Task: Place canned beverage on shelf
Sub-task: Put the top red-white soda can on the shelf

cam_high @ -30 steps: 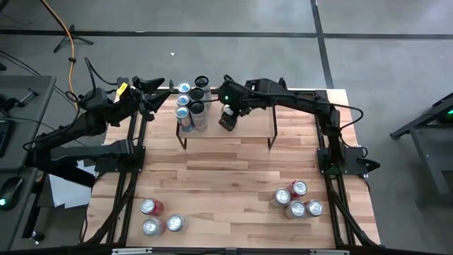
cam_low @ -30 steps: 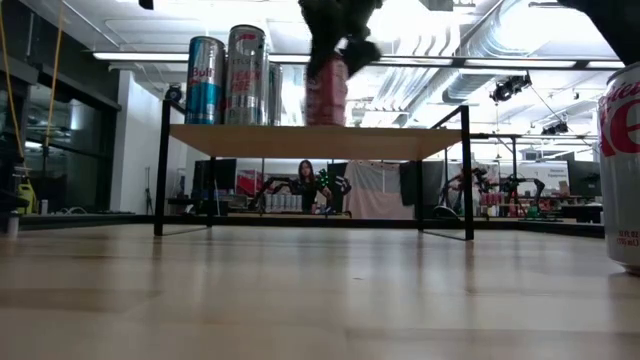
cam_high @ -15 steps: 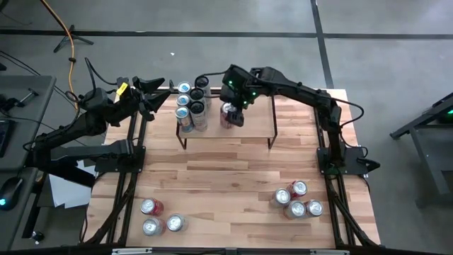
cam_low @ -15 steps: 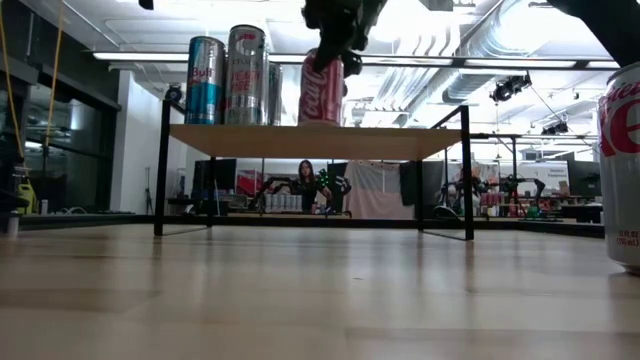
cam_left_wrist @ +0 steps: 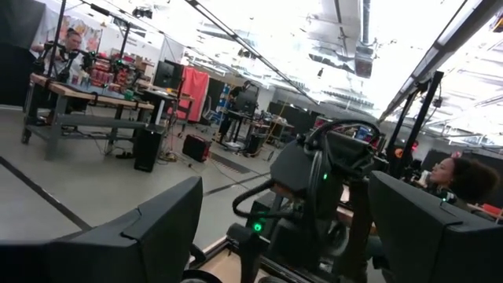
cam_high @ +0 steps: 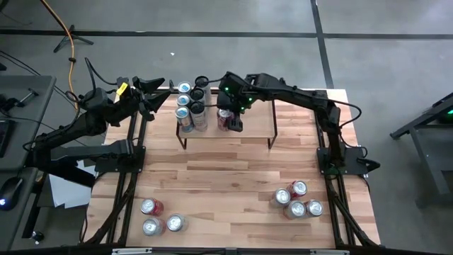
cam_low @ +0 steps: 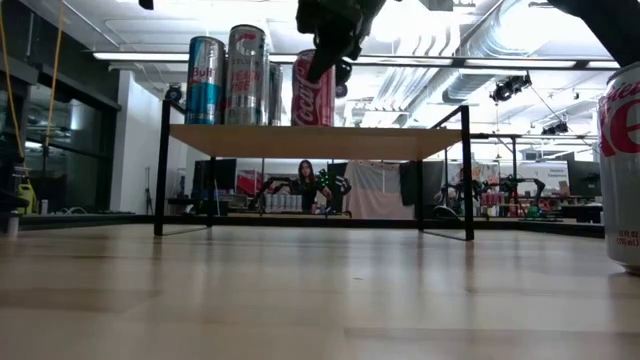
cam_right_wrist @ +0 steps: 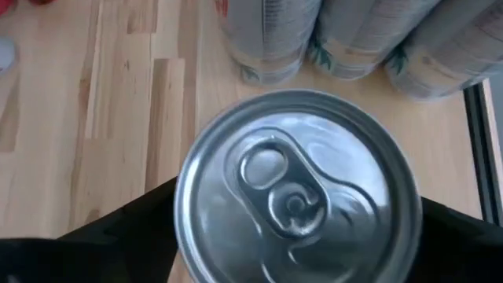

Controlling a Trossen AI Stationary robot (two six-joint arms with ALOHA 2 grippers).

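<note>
I've got the red can (cam_low: 313, 88) standing on the shelf (cam_low: 315, 141), right gripper (cam_high: 230, 119) fingers spread beside it, cannot tell if released; table cans (cam_high: 297, 199) remain.

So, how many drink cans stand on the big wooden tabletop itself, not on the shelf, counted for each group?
Silver-topped aluminium drink cans on left arm's side: 3
Silver-topped aluminium drink cans on right arm's side: 4
Total: 7

Right hand (cam_high: 229, 119) low — fingers seemingly apart.
</note>
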